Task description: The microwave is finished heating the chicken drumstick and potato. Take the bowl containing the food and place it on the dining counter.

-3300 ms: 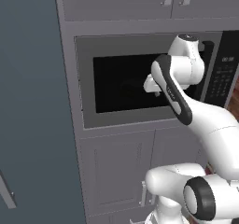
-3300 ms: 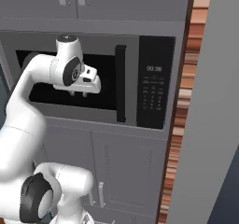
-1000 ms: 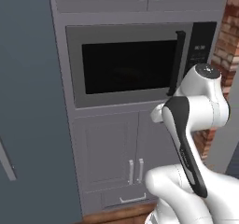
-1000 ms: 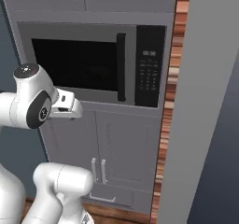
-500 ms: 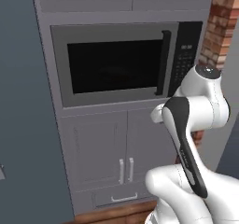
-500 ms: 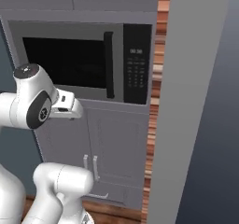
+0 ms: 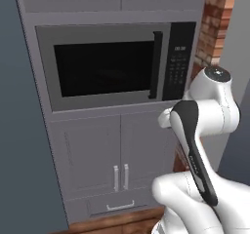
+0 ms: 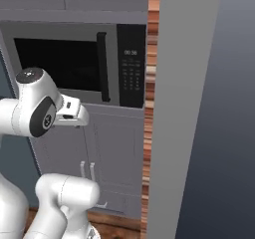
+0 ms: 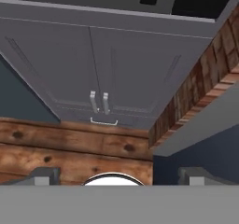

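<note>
The microwave is built into the grey cabinet wall, and its black glass door is shut. A dark vertical handle runs beside the black keypad. The bowl, the chicken drumstick, the potato and the food are hidden behind the dark door. The dining counter is out of view. My arm is folded back close to my body, with the hand below the microwave and well clear of the handle. In the hand view my gripper is open with nothing between its fingertips, and it points down at the lower cabinets.
Two grey lower cabinet doors with small metal handles stand under the microwave, with a drawer below. A brick column and a grey wall close off the right. A dark panel stands at left. The floor is wood.
The arm has pulled back from the microwave handle and folded low in front of the base. The whole picture keeps sliding left, so the base is moving; the door stays shut.
</note>
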